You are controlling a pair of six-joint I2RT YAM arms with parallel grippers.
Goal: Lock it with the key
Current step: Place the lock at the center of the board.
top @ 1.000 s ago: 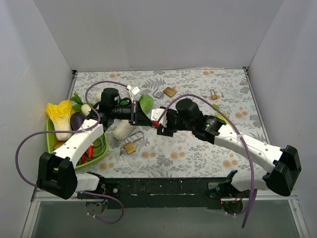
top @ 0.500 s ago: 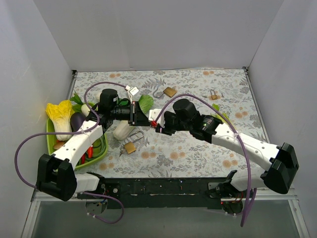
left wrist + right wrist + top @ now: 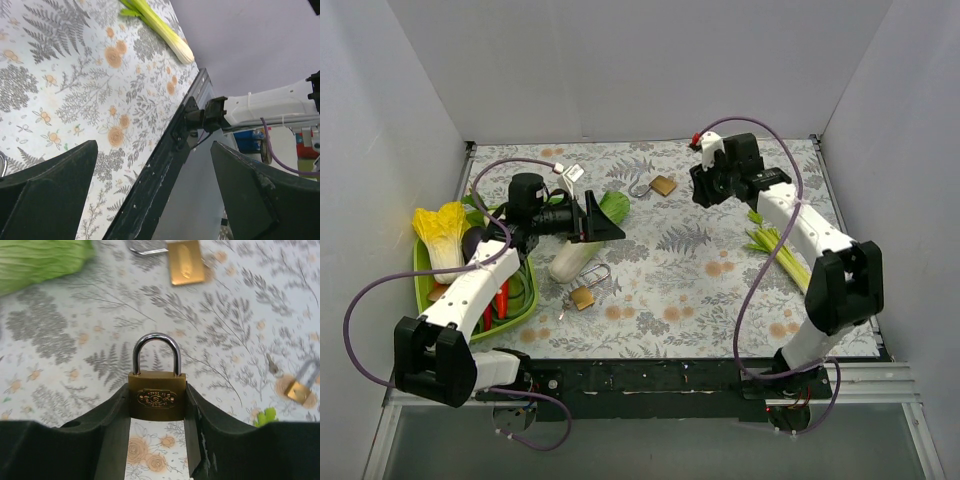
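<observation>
Open tabletop [image 3: 690, 285] through the centre, both arms drawn apart from their earlier meeting there. At 1 o'clock by the far wall, right claw [image 3: 703, 188] clamped on brass padlock [image 3: 157, 399]. At 10 o'clock, left claw [image 3: 602, 222] spread wide. At 9 o'clock, green basket [image 3: 418, 275] with cabbage [image 3: 442, 235] and aubergine [image 3: 475, 242].

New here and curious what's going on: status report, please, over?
Left tool open, empty. Right tool shut on brass padlock, shackle closed. No key in either tool. Second padlock lies on the table ahead, apart.
</observation>
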